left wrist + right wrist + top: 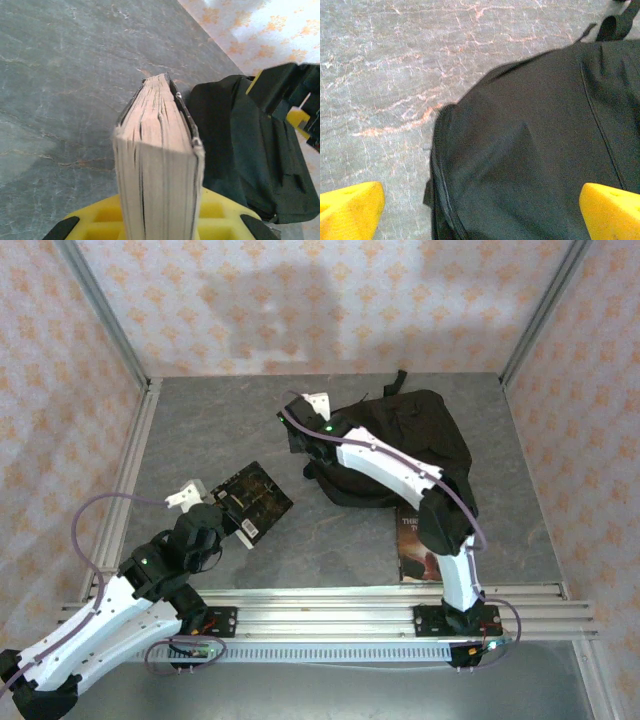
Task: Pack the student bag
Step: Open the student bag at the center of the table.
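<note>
left pincer (157,225) grasping one book (157,150), right pincer (480,212) released above one student bag (530,125), second book (414,546) nearby

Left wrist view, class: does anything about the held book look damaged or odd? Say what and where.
Yes. The book clamped in the left hand looks worn: its yellowed page block splits into uneven gaps, and the dark cover's edge is chipped and frayed along the right side.

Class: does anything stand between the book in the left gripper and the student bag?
Nothing on the table does; the open right gripper hangs over the edge of the student bag that faces the book.
</note>
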{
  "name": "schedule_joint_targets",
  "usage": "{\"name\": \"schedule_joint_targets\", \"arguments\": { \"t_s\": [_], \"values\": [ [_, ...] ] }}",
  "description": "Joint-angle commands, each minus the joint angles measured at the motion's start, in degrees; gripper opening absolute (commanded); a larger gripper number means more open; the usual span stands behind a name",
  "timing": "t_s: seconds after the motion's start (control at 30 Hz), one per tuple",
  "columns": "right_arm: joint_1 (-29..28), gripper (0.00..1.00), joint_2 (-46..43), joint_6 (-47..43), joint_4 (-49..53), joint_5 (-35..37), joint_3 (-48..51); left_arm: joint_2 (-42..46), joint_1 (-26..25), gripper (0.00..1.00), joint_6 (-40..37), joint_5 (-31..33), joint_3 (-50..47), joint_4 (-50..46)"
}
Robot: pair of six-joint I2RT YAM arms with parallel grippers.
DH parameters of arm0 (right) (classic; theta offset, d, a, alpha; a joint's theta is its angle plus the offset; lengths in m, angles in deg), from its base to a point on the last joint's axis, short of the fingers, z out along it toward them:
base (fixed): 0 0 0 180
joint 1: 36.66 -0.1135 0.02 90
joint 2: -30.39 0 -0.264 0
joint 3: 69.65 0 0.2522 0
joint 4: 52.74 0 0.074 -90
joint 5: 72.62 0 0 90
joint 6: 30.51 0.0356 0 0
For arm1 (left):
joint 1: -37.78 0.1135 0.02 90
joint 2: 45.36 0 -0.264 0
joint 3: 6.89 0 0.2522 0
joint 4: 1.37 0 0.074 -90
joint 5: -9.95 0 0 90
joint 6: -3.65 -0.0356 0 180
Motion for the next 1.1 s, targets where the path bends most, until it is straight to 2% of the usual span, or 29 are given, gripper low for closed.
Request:
{"name": "schedule_joint_targets", "arguments": {
  "t_s": [0.0, 0.2, 0.3, 0.37, 0.57, 0.63, 0.67, 1.07],
  "values": [
    [0.2, 1.00, 3.2, -2.4, 2.5, 5.3, -4.3, 0.4, 1.3, 0.00, -1.0, -0.1, -0.5, 4.4],
    [1.2, 0.91, 10.0, -2.8, 4.8, 7.8, -10.3, 0.0, 4.0, 0.00, -1.8, -2.6, -1.0, 5.8],
    [1.6, 0.81, 11.4, -2.8, 4.5, 8.0, -10.2, -0.7, 5.4, 0.00, -1.8, -4.3, -1.5, 6.9],
    [1.9, 0.68, 11.8, -2.8, 4.1, 8.8, -9.7, -1.4, 6.4, 0.00, -1.6, -6.2, -2.0, 8.3],
    [2.5, 0.17, 10.5, -3.2, 1.7, 10.1, -7.4, -2.8, 8.7, 0.00, -1.5, -9.3, -2.5, 9.0],
    [2.7, 0.03, 9.3, -3.3, 0.8, 9.8, -6.2, -2.7, 9.3, 0.00, -1.3, -9.8, -2.8, 9.2],
    [2.9, 0.00, 8.7, -3.4, 0.3, 9.5, -5.7, -2.6, 9.5, 0.00, -1.2, -9.9, -2.9, 9.3],
    [4.1, 0.00, -4.9, -2.9, -5.0, 1.4, 2.4, -2.1, 10.0, 0.00, -2.2, -10.5, -0.7, 9.0]
  ]
}}
